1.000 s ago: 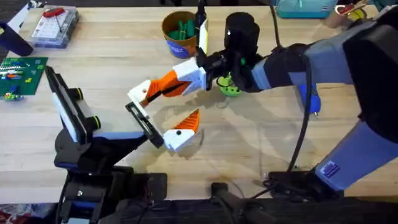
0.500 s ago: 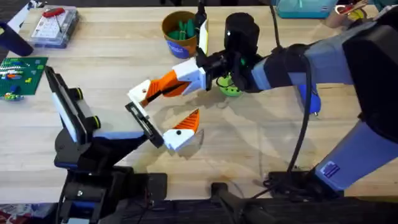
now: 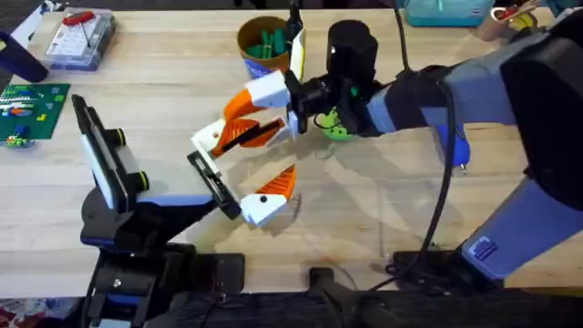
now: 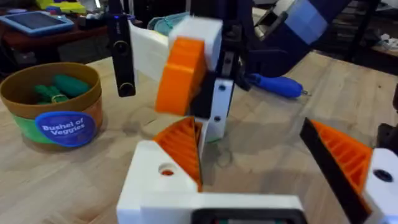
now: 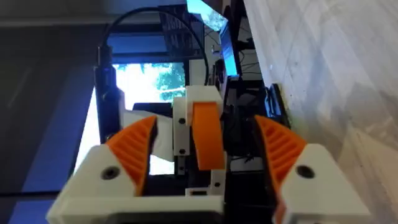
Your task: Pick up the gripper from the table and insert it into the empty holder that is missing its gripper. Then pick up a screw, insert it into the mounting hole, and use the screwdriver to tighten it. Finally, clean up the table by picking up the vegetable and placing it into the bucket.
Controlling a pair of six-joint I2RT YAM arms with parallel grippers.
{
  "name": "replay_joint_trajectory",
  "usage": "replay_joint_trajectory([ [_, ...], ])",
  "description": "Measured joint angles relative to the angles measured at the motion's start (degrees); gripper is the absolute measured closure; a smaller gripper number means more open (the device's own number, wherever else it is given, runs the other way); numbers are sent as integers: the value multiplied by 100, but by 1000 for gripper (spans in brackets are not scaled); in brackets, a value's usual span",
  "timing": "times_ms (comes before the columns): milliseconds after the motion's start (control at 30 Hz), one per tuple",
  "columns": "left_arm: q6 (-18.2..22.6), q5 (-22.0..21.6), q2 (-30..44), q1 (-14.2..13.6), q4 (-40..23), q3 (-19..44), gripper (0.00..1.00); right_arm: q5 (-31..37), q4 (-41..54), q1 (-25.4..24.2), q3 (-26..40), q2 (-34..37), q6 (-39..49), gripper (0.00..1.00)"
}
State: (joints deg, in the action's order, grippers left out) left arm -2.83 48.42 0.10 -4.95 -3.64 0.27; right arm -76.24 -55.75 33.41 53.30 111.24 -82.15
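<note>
The gripper, an orange wedge on a white blocky base, sits at one end of the black holder on my left arm's wrist. Its base shows a hole. The matching ribbed finger stands at the bar's other end, so my left gripper is open and holds nothing. My right gripper is open and straddles the wedge, with a gap on each side. The lime-green vegetable lies half hidden under the right arm. The bucket stands at the back. The blue screwdriver lies right.
A clear parts box and a green board sit at the far left. The right arm's wrist camera on its mount is beside the bucket, which holds dark green sticks. Bare wood lies in front of the right arm.
The right gripper's fingers were together on the orange wedge and have now spread apart, the upper one swinging up and left. The wedge stays on the holder. The left arm shifted slightly.
</note>
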Motion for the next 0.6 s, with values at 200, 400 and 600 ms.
replay_joint_trajectory([
  [200,0,49,0,0,-2,0,14,43,1,13,0,-1,6,8],
  [400,0,69,0,0,-2,0,15,58,2,13,-1,0,6,7],
  [600,0,82,0,0,-2,0,14,123,2,13,-2,-3,63,7],
])
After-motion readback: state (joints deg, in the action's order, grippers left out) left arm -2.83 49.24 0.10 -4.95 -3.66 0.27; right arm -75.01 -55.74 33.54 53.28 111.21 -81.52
